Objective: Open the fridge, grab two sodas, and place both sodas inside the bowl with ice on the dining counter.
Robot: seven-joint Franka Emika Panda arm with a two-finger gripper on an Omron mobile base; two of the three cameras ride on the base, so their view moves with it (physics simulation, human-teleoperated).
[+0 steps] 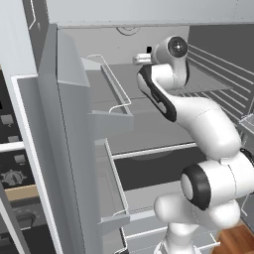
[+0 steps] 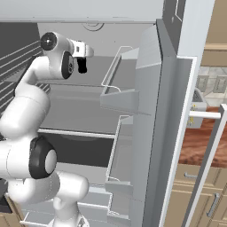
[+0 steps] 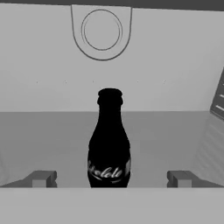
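One dark soda bottle [image 3: 109, 140] stands upright on a grey shelf [image 3: 57, 144] inside the open fridge [image 1: 74, 129], dead centre at twelve o'clock from the gripper [image 3: 109, 178]. Its jaws stand wide, one fingertip [image 3: 41, 178] at either side, clear of the glass.

Glossy black bottle [image 3: 109, 144] on a matt grey fridge shelf [image 3: 52, 140]; wire door racks [image 1: 116, 84].

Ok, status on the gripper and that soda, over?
Gripper open, inside the pale grey fridge, empty. Dark near-black slim-necked bottle upright on the grey shelf, dead ahead between the fingertips, not gripped. Nothing in the way.
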